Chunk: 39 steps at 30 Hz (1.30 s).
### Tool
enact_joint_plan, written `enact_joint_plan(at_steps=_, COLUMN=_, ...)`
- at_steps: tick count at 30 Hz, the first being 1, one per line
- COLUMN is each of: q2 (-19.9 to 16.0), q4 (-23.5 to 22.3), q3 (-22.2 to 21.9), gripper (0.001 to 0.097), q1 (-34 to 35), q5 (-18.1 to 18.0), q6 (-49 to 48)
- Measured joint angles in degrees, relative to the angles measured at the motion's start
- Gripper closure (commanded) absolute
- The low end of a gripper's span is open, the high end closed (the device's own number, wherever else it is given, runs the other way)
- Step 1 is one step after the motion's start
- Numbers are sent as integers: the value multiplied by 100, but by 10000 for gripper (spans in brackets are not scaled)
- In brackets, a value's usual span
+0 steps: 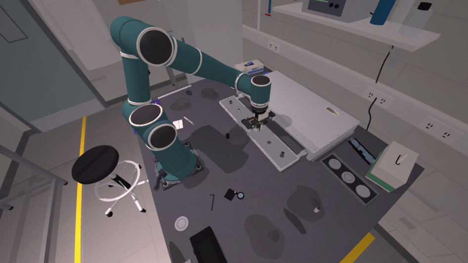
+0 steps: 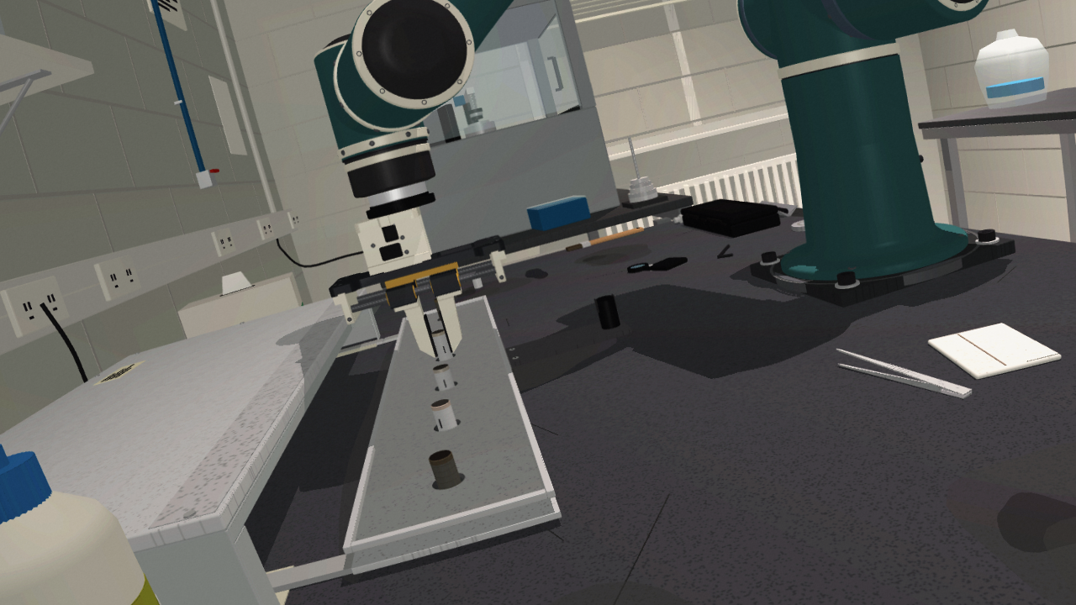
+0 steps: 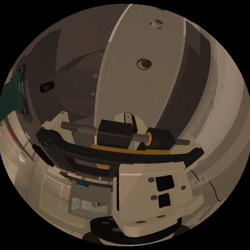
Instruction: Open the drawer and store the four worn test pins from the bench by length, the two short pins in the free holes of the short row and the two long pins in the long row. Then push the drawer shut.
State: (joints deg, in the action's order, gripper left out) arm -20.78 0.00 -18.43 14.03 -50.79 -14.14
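The drawer (image 1: 258, 132) (image 2: 444, 421) stands pulled out from the grey cabinet (image 1: 304, 111), its pin plate facing up. My gripper (image 1: 258, 127) (image 2: 436, 342) hangs over the middle of the plate, its fingers closed on a pale upright pin (image 2: 435, 335) (image 3: 128, 119). Below the pin lies a hole with a pale pin (image 2: 441, 374) in it. Further along stand another pale pin (image 2: 444, 414) and a dark pin (image 2: 444, 468). Towards the drawer's other end are a hole (image 3: 145, 63) and a seated pin (image 1: 281, 153). A dark pin (image 1: 227, 135) (image 2: 607, 311) stands on the bench left of the drawer. A pale pin (image 1: 316, 209) stands at the near right of the bench.
Behind the cabinet runs a wall with sockets (image 1: 376, 96) and a shelf (image 1: 356, 26). A tray of discs (image 1: 349, 178) and a box (image 1: 394, 165) lie right of the drawer. My base (image 1: 178, 163) stands left, with tweezers (image 2: 899, 372) and a white card (image 2: 993, 350) nearby.
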Motion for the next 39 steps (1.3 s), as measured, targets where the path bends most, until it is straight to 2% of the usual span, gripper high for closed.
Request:
enact_joint_plan(at_steps=13, q2=-14, q4=1, q3=0, gripper=958, q1=0, q5=14, q6=0)
enact_joint_plan(at_steps=27, q2=-16, q4=0, q3=0, gripper=688, q1=0, q5=18, q6=0)
enact_joint_plan(at_steps=39, q2=-15, q4=0, q3=0, gripper=678, q1=0, q5=16, q6=0)
